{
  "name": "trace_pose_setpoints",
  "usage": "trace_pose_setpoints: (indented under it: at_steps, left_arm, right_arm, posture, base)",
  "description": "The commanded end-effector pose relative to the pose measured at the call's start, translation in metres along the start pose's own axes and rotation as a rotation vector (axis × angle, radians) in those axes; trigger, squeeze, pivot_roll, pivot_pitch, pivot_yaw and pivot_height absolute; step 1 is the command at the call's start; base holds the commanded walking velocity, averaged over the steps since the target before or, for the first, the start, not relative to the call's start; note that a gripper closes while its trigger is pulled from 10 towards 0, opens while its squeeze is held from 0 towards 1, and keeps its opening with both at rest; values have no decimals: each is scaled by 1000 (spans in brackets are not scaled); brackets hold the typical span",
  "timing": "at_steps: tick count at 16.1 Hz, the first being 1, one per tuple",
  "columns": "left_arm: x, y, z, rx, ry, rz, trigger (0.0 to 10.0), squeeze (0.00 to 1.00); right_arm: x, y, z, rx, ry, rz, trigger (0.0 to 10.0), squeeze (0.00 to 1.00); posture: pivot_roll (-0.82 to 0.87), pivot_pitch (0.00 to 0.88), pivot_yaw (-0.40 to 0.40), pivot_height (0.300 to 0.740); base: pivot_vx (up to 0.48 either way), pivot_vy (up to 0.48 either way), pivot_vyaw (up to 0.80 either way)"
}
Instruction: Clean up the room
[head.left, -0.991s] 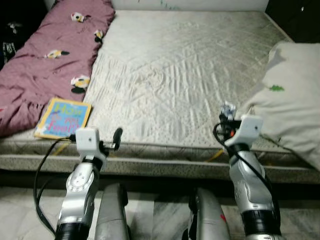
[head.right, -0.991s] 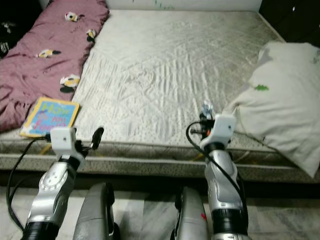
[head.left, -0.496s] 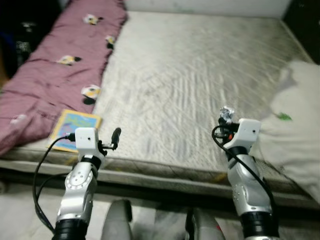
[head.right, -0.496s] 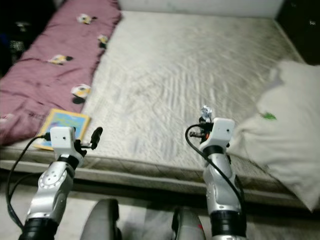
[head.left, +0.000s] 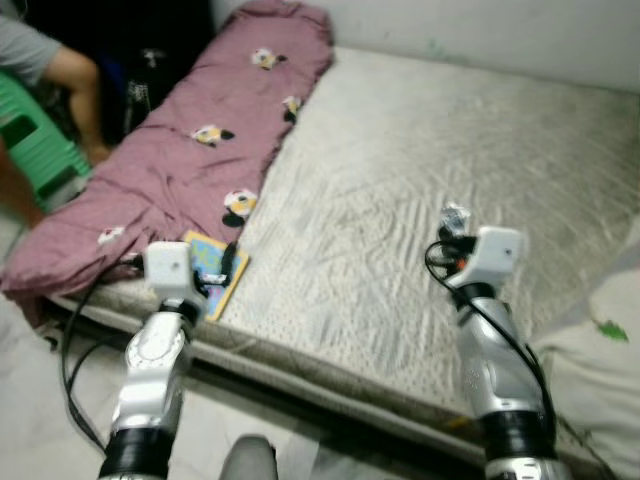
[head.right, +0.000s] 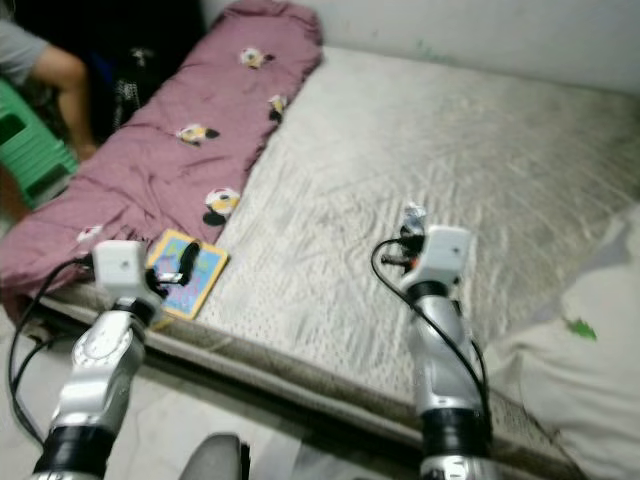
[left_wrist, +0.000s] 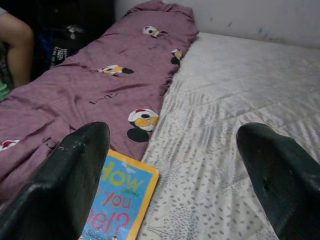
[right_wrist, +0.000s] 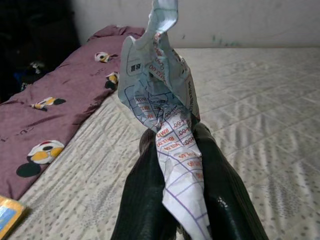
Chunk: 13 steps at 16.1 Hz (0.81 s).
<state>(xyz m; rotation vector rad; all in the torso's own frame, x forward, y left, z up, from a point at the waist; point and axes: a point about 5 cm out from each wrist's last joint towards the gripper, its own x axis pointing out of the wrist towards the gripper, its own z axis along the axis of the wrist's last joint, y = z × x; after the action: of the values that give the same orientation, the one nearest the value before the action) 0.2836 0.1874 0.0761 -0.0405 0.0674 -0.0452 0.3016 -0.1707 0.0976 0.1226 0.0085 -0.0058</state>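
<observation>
My right gripper is shut on a crumpled printed paper wrapper, held up over the bare grey mattress. The wrapper pokes out above that gripper in the eye views. My left gripper is open with nothing between its fingers and hovers at the mattress's near edge, well above and short of a yellow-bordered blue children's book. The book lies flat beside a maroon blanket printed with cartoon mice, which runs along the left side of the bed.
A white pillow lies at the right end of the mattress. At the far left, beyond the blanket, a person sits beside a green plastic stool. Pale floor shows below the bed edge.
The whole view has swung to the left, bringing the person and green stool in and pushing the pillow to the right edge. Both grippers have moved higher; the right still holds the wrapper.
</observation>
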Motion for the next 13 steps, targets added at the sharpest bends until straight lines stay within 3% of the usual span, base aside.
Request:
trace_pose_setpoints:
  at_steps: [1, 4, 8, 13]
  left_arm:
    - [1, -7, -1, -3, 4, -32, 10000, 0]
    - [2, -13, 2, -2, -7, -51, 10000, 0]
    - [1, -9, -2, -8, 12, -38, 10000, 0]
    - [0, -13, -3, 0, 11, -47, 10000, 0]
  right_arm:
    - [-6, -9, -6, -10, 29, -38, 10000, 0]
    - [-8, -10, -9, -3, 37, -42, 10000, 0]
    - [-4, -13, -6, -5, 28, -58, 10000, 0]
    - [-5, -13, -6, -8, 20, -46, 10000, 0]
  posture:
    - [-15, 0, -4, 740]
    - [-15, 0, -5, 740]
    - [-10, 0, -8, 740]
    - [-14, 0, -11, 740]
  base:
    - [0, 0, -644]
    - [0, 0, -781]
    - [0, 0, -783]
    - [0, 0, 0]
